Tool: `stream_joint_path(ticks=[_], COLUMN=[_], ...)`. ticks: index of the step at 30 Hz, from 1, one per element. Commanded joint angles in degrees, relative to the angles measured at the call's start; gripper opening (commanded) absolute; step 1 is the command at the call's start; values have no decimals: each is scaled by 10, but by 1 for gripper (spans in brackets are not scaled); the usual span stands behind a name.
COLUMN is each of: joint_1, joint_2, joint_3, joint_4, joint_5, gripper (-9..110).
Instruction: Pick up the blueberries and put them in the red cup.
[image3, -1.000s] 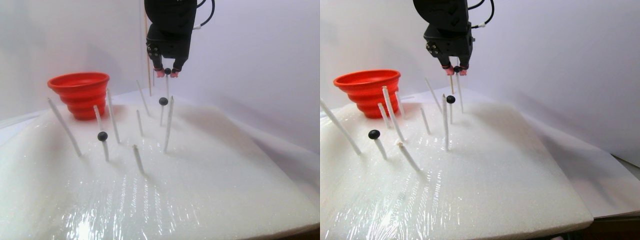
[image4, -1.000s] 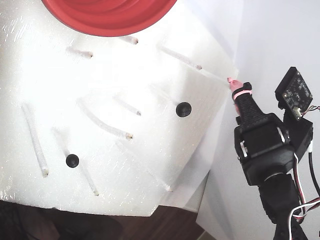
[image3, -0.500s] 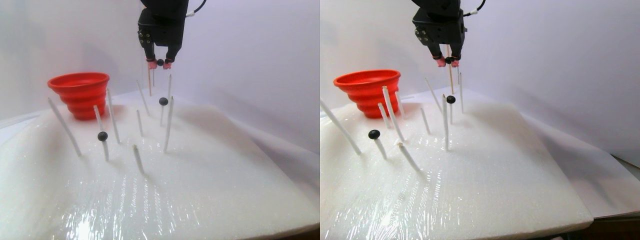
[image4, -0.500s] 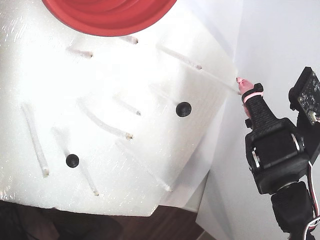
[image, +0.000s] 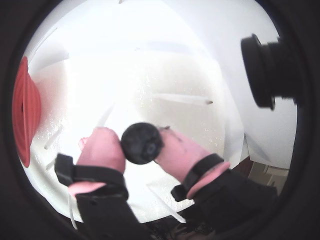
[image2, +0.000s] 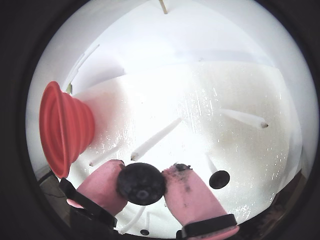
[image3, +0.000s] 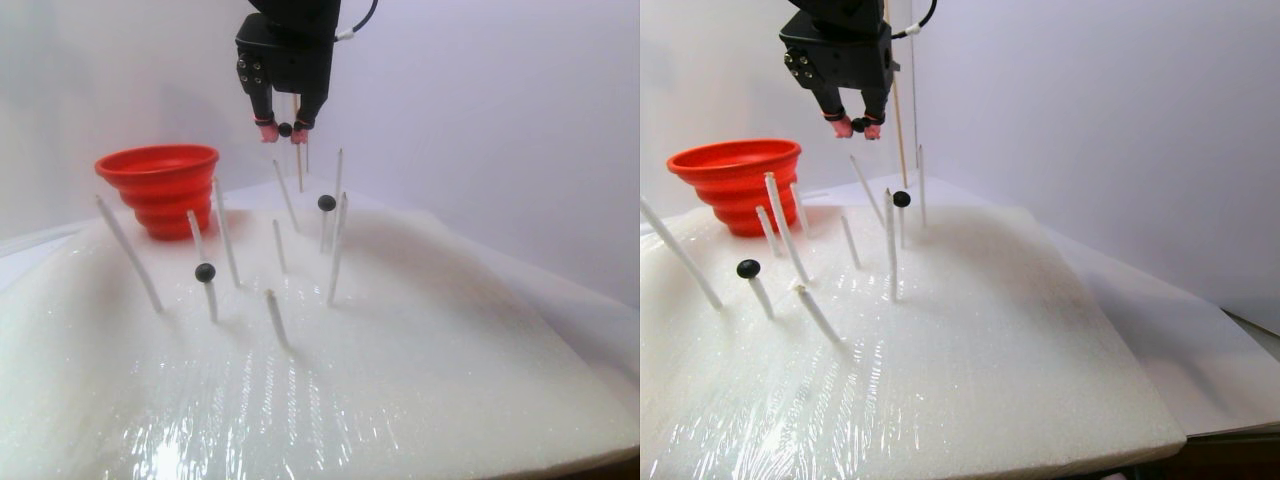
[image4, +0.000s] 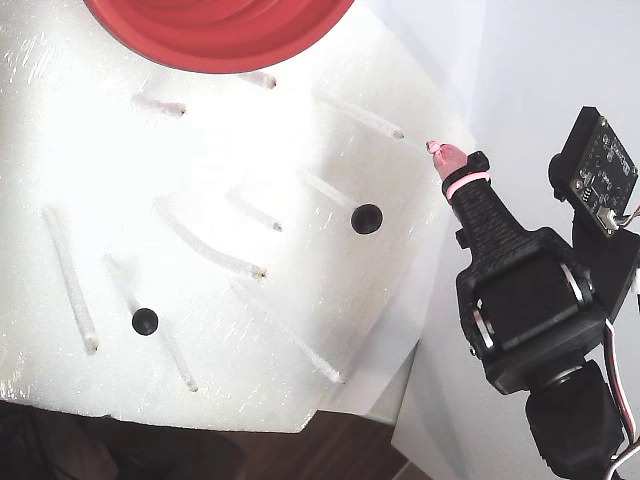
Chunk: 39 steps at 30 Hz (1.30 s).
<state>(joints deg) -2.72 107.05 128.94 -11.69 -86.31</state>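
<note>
Gripper (image3: 283, 130) is hanging high in the air, and I'm pinching one blueberry (image: 142, 143) tight between my two pink fingertips (image: 102, 150). In both wrist views the dark ball is sitting squarely in my grasp. The red cup (image3: 160, 185) is standing below me and off to the left in the stereo pair view, on the white foam board (image3: 420, 370). Two more blueberries (image3: 326, 203) are perching on white sticks (image3: 336, 250) beneath me, one nearly under me, the other (image3: 205, 272) lower and nearer the camera.
</note>
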Motion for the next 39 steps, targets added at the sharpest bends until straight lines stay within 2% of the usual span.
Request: stream_joint_path(ticks=[1, 39], joint_1=[-21, -178], joint_2=[67, 6], joint_3=[-7, -58], joint_4=[4, 4], joint_5=[-1, 12], gripper=[11, 11])
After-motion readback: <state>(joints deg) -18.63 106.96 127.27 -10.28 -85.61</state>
